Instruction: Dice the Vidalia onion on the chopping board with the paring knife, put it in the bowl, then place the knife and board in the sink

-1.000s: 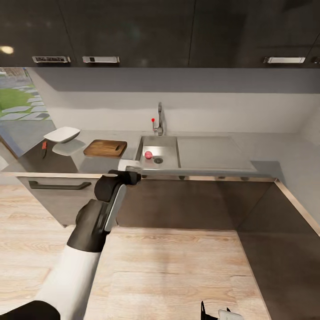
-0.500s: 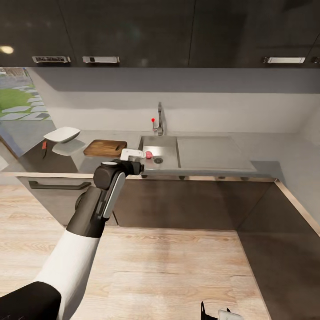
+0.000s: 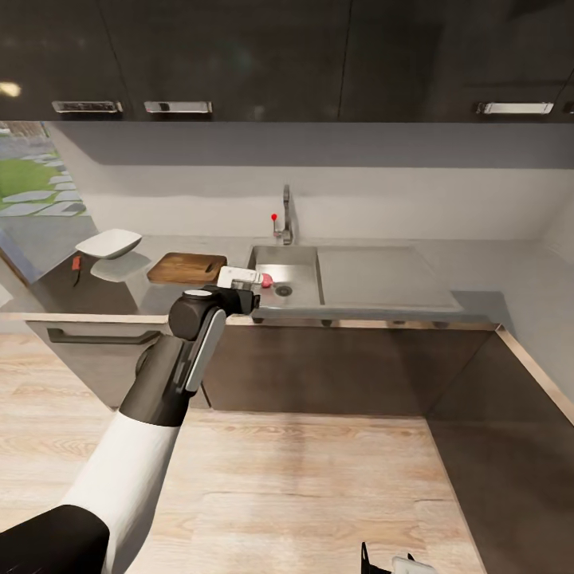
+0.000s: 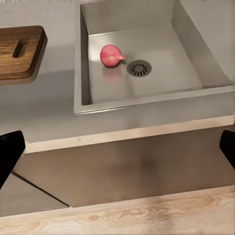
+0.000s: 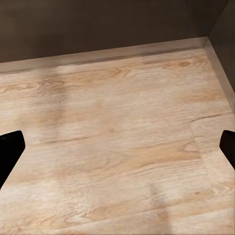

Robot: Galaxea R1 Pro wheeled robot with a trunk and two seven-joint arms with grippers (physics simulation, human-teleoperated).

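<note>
The desk (image 3: 383,307) runs wall to wall under dark cabinets, with the sink (image 3: 303,257) sunk into it near the middle. The board (image 3: 185,269) lies just left of the sink, the bowl (image 3: 109,241) and knife (image 3: 76,265) further left. The onion (image 4: 111,55) rests on the sink floor beside the drain (image 4: 139,67), near the left wall. The left gripper (image 3: 237,278) hangs over the desk's front edge, fingers spread wide. The right gripper (image 5: 117,147) hangs low over the wooden floor (image 5: 117,147), fingers also spread.

The likely trouble is the sink's left wall: a finger may strike it or the rim on the way down, and the round onion may roll toward the drain when nudged. The basin is open to the onion's right, and the draining surface right of the sink is bare.
</note>
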